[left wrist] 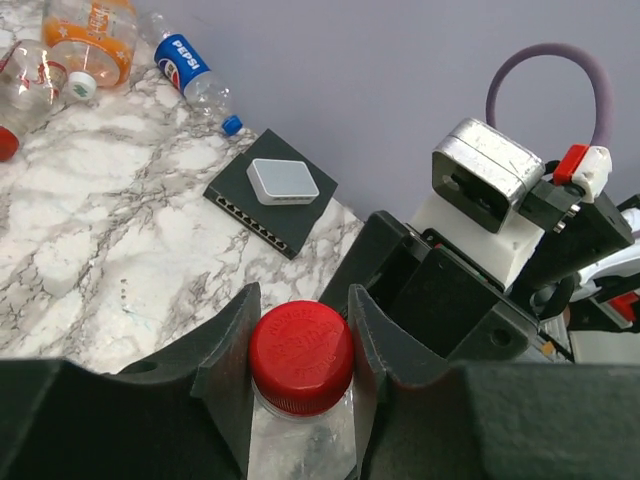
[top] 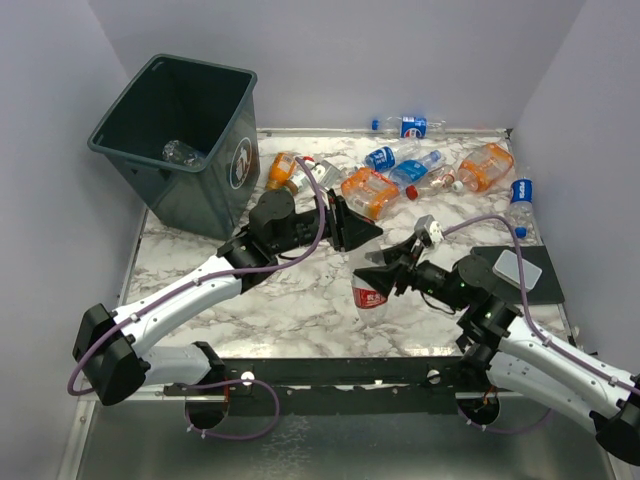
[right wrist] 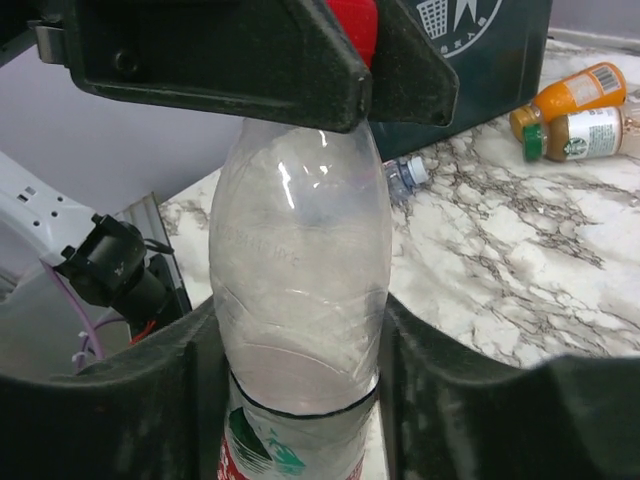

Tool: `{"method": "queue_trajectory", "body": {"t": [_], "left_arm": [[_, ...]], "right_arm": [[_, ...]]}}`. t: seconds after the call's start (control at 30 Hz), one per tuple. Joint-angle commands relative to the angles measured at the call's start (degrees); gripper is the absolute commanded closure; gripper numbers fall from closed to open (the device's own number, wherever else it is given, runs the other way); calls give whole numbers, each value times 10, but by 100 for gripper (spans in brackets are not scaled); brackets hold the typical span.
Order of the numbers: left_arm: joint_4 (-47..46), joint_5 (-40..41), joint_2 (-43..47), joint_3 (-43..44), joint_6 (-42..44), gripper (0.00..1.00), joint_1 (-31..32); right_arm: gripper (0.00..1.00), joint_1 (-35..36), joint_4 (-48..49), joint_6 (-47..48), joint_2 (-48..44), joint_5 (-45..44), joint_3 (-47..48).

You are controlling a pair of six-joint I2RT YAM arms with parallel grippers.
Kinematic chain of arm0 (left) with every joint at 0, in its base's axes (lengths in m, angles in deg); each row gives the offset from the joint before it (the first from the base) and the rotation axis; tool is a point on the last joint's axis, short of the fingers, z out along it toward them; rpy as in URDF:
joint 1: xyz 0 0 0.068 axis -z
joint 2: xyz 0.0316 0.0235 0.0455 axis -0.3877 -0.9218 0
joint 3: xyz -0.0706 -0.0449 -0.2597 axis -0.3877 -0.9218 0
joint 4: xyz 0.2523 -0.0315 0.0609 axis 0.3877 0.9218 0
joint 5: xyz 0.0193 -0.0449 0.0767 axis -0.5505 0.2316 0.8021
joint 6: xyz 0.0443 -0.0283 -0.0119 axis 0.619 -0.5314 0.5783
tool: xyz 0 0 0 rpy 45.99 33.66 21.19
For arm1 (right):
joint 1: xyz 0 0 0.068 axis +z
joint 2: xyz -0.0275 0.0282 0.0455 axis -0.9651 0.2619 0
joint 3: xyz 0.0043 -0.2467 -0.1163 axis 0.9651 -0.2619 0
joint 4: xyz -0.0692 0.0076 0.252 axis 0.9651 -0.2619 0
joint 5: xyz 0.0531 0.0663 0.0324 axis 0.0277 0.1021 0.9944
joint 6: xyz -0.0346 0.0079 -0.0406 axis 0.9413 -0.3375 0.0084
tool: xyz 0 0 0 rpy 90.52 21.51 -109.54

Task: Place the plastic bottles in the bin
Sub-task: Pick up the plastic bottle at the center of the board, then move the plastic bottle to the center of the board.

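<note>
Handover mid-table: right gripper [right wrist: 300,350] clamps the clear bottle [right wrist: 300,250] by its body, left gripper [left wrist: 300,325] pinches its red cap [left wrist: 300,355]. Probably because the bin [top: 195,195] sits far left, nearer the left arm.
</note>
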Motion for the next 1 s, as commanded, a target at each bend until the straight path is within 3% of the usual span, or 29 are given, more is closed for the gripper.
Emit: {"method": "queue_trajectory", "body": {"t": [0.0, 0.13, 0.17, 0.4, 0.63, 0.8, 0.97], "left_arm": [[4, -13, 7, -2, 3, 75, 3], [9, -7, 12, 0, 15, 98, 3], [14, -1, 15, 2, 20, 100, 4], [63, 102, 45, 22, 73, 100, 3], [119, 282, 58, 109, 177, 100, 3], [93, 400, 55, 214, 333, 100, 3], [-47, 518, 35, 271, 556, 100, 3]], "right_arm": [[43, 3, -22, 6, 1, -13, 5], [2, 3, -101, -1, 36, -10, 59], [0, 3, -114, -3, 41, -6, 70], [0, 3, -170, -34, 23, 3, 120], [0, 3, -248, -72, -7, -4, 195], [0, 3, -219, -98, -42, -41, 180], [0, 3, -156, -109, -67, -67, 120]]}}
